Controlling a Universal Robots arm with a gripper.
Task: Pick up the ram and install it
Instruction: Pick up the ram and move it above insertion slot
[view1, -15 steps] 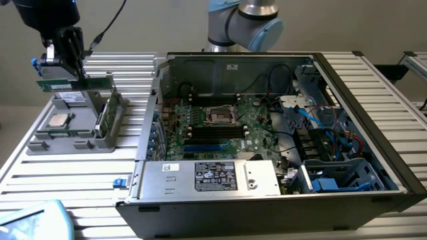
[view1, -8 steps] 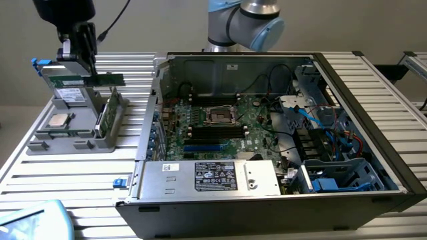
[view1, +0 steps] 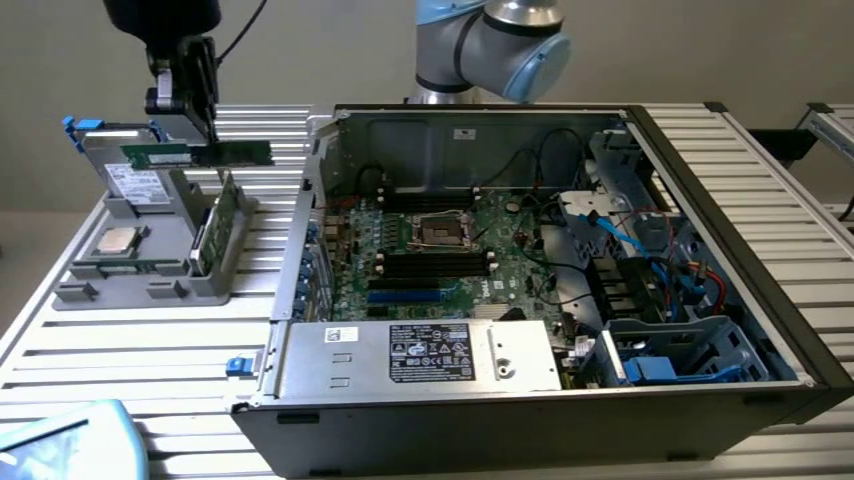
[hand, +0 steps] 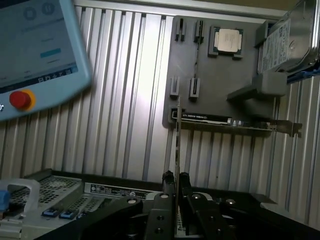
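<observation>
1 ram (view1: 240, 153) is clamped in my gripper (view1: 203, 140), jaws pinched on its flat faces approx. mid-length, hanging clear above the grey tray (view1: 147, 292). Its long axis runs level across the exterior view, roughly parallel to the black slots (view1: 434, 262) on the motherboard (view1: 461, 235), which sit lower, toward the exterior view's right. The case wall (view1: 310, 190) stands between. Below the ram: wider card (view1: 214, 225), processor (view1: 120, 238), hard drive (view1: 134, 182). On the wrist cam the ram (hand: 178, 140) shows edge-on between the fingers (hand: 168, 179).

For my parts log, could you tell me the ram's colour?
The ram is green; the exterior view shows it best, held in the gripper.
</observation>
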